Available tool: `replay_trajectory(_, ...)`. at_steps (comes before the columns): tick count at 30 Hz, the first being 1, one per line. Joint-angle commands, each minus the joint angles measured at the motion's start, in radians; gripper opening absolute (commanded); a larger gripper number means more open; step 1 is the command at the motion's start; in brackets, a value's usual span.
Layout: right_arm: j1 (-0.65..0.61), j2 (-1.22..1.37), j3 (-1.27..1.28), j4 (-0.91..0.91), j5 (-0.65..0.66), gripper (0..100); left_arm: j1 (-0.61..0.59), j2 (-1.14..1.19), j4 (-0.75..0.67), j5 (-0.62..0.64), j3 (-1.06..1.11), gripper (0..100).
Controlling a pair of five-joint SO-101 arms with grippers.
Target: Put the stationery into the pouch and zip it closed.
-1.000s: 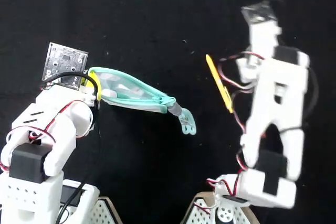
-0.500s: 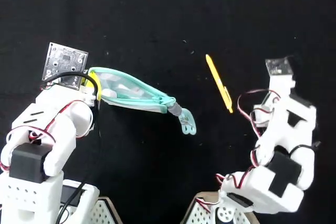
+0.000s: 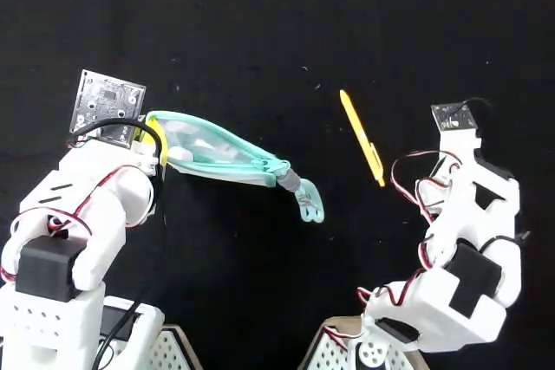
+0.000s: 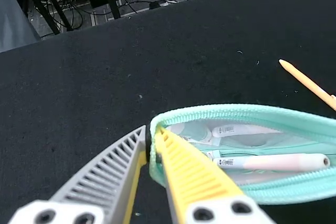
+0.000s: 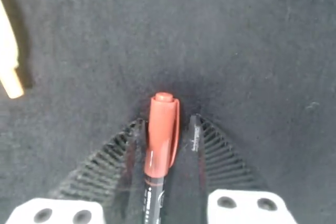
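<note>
Open black table [image 3: 260,49] lies all around; the yellow pen [image 3: 362,138] rests between our arms, apart from the pouch [image 3: 217,155]. Our left gripper [image 4: 151,139] pinches the open pouch's rim, white pens [image 4: 273,161] inside; our right gripper's [image 5: 167,121] fingers sit narrow around a red marker [image 5: 161,129].

The pouch [image 3: 217,158] lies on the table [image 3: 260,41] with its mouth open and pens [image 4: 273,162] lying inside it. The left gripper [image 4: 151,132] pinches the pouch's left end. A loose pen [image 3: 362,137] lies on the table to the right of the pouch, well apart from it. Farther right of the pouch, beyond that pen, the right gripper [image 5: 167,121] has a marker [image 5: 161,135] lengthwise between its open jaws.
</note>
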Motion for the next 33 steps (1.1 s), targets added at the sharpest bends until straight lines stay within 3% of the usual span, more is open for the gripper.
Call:
replay_trajectory(1, -0.002, 0.004, -0.113, 0.158, 0.009, 14.8, 0.010, 0.052, 0.009, -0.005, 0.203, 3)
replay_trajectory(4, -0.041, 0.010, -0.206, 0.311, 0.009, 14.7, 0.010, 0.052, 0.002, -0.005, 0.203, 3)
replay_trajectory(8, -0.087, 0.010, -0.251, 0.362, 0.000, 14.5, 0.008, 0.052, 0.008, -0.005, 0.203, 3)
replay_trajectory(18, -0.064, 0.033, -0.259, 0.249, 0.008, 14.5, 0.008, 0.052, 0.008, -0.005, 0.205, 3)
replay_trajectory(28, -0.052, 0.308, -0.375, 0.239, 0.048, 14.5, 0.008, 0.051, 0.003, -0.005, 0.220, 3)
replay_trajectory(30, -0.044, 0.349, -0.412, 0.239, 0.046, 12.1, 0.008, 0.051, 0.002, -0.005, 0.220, 3)
replay_trajectory(33, -0.012, 0.367, -0.450, 0.235, 0.044, 0.6, 0.008, 0.051, 0.000, -0.005, 0.220, 3)
